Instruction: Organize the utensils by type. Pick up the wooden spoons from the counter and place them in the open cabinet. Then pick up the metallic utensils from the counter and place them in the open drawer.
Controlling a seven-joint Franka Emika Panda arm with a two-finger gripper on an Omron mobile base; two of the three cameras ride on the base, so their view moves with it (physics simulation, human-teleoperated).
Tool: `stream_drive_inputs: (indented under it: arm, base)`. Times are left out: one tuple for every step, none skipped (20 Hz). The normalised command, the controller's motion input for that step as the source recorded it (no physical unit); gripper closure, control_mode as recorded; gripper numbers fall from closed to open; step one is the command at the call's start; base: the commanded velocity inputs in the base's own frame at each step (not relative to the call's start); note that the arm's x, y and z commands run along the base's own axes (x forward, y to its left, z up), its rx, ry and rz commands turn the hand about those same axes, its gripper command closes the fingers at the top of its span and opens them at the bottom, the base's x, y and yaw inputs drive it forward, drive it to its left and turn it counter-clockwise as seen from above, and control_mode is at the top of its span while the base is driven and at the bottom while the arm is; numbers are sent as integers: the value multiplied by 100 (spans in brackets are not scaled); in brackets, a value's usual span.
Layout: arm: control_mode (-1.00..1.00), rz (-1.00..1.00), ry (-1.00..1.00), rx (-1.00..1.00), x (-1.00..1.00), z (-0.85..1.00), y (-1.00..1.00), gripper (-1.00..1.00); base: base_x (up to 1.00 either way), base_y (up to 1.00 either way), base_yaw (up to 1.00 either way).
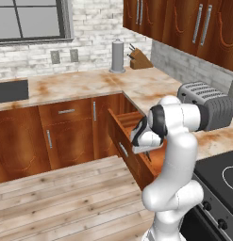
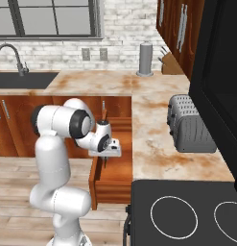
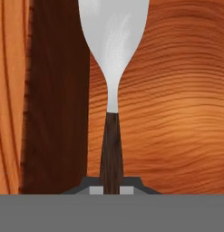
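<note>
Gripper: the gripper point(image 3: 111, 190) is pinched nearly closed on the dark handle of a small spoon point(image 3: 112, 54), its silver head pointing away from the hand, down at the wood below.
Position: in the right base view the gripper point(image 2: 106, 154) hangs over the open drawer point(image 2: 121, 166), with the spoon a thin dark sliver beneath it.
Drawer: pulled out from the fronts under the inner corner of the counter point(image 1: 146, 87); the hand view looks onto its orange-grained floor, with a dark wall point(image 3: 54, 99) close on one side.
Risk, release: let go from this height, the spoon would probably land bowl first and could bounce or tip against the wall; lowering first would tame that.
Risk, wall: the spoon hangs close beside that dark wall, so a sideways drift could knock the bowl and twist the spoon in the narrow grip.
Risk, grip: held only at the handle end, the spoon may swing if the arm moves sharply.
Elsewhere: a toaster point(image 1: 208, 104) stands by the worktop's stove-side edge, well apart.
</note>
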Motion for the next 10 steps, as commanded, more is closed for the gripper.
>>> stream_drive_inputs:
  arm:
    - [-100,0,0,0,11,-30,0,100]
    - [-100,0,0,0,10,-30,0,100]
    - [-100,0,0,0,10,-30,0,100]
    - [-100,0,0,0,9,-29,0,100]
    - [-100,0,0,0,10,-29,0,100]
    - [-100,0,0,0,10,-30,0,100]
    - [-100,0,0,0,11,-30,0,100]
    - [-100,0,0,0,9,-29,0,100]
    - [-100,0,0,0,10,-30,0,100]
    - [-100,0,0,0,8,-28,0,100]
  base:
    - [0,0,0]
    - [0,0,0]
    - [0,0,0]
    - [0,0,0]
    - [0,0,0]
    - [0,0,0]
    - [0,0,0]
    - [0,0,0]
    - [0,0,0]
    - [0,0,0]
